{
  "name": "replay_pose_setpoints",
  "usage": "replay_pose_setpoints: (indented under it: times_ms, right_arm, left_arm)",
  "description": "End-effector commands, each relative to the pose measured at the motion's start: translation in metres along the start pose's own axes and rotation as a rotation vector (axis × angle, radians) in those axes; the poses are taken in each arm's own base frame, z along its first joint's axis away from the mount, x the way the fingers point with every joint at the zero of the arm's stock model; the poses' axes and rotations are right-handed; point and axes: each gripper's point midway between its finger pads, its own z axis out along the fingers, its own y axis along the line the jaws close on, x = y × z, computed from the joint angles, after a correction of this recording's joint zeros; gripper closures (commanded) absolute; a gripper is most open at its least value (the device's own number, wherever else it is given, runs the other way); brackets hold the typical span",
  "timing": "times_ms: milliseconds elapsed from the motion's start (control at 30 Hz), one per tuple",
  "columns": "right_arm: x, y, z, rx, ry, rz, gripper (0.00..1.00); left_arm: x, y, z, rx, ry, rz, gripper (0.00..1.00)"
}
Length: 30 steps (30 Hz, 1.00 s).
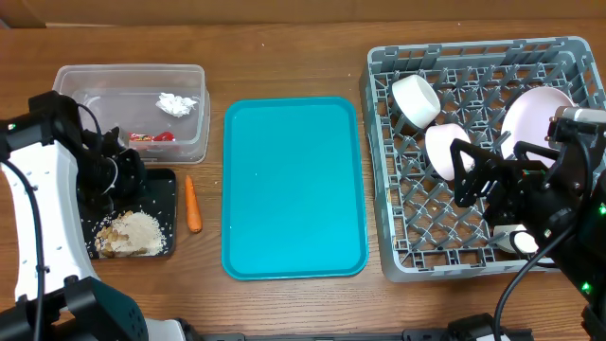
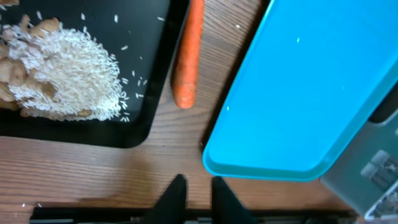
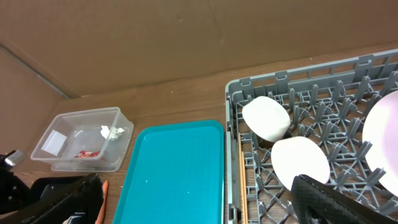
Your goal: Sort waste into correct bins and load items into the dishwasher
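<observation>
The clear tub (image 1: 189,80) at the back left holds the white napkin (image 1: 176,103) and the red wrapper (image 1: 151,137). In front of it, the black tray (image 1: 163,189) carries beige-white food scraps (image 1: 133,233). The orange carrot stick (image 1: 192,205) lies on the table between that tray and the teal tray. My left gripper (image 2: 194,182) hovers low over the black tray beside the carrot (image 2: 186,62), its jaws slightly apart and empty. In the grey dishwasher rack (image 1: 388,189) stand a white cup (image 1: 415,99), a white bowl (image 1: 443,150) and the pale plate (image 1: 532,116). My right gripper (image 1: 485,180) hangs wide open above the rack, holding nothing.
A large teal serving tray (image 1: 294,189) fills the middle of the table. Thin wooden chopsticks (image 3: 242,180) lie along the rack's left wall. Under my right arm a small white piece (image 1: 524,242) shows in the rack's front corner. A brown wall stands behind the table.
</observation>
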Motion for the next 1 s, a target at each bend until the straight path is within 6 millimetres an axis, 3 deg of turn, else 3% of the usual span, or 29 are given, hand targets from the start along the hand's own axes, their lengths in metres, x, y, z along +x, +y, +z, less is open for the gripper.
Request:
replay_pose_setpoints:
  times_ms: [0,133,267,300,333,400,433,600,733,967]
  right_arm:
    - [-0.004,-0.001,-0.003,0.009,-0.017,0.002,0.00]
    - [-0.004,-0.001,-0.003,0.009,-0.017,0.002,0.00]
    - [-0.004,-0.001,-0.003,0.009,-0.017,0.002,0.00]
    - [-0.004,-0.001,-0.003,0.009,-0.017,0.002,0.00]
    - [-0.004,-0.001,-0.003,0.009,-0.017,0.002,0.00]
    - [-0.004,-0.001,-0.003,0.009,-0.017,0.002,0.00]
    - [-0.004,-0.001,-0.003,0.009,-0.017,0.002,0.00]
    - [-0.004,-0.001,-0.003,0.009,-0.017,0.002,0.00]
    - [-0.004,-0.001,-0.003,0.009,-0.017,0.002,0.00]
    - [-0.004,-0.001,-0.003,0.009,-0.017,0.002,0.00]
  left_arm:
    - [0.000,-0.008,0.000,-0.065,-0.013,-0.016,0.79]
    - [0.001,-0.012,0.010,-0.220,-0.026,0.007,0.77]
    - [0.007,-0.035,0.042,-0.337,-0.058,0.071,0.71]
    - [0.008,-0.036,0.050,-0.388,-0.079,0.084,0.62]
    - [0.008,-0.033,0.059,-0.468,-0.121,0.074,0.43]
    - [0.009,-0.030,0.070,-0.529,-0.164,0.044,0.28]
    - [0.011,-0.030,0.079,-0.538,-0.172,0.043,0.26]
    - [0.014,-0.013,0.113,-0.536,-0.171,0.030,0.24]
    - [0.006,0.001,0.120,-0.513,-0.190,-0.030,0.29]
    - [0.000,-0.010,0.152,-0.373,-0.191,0.045,0.35]
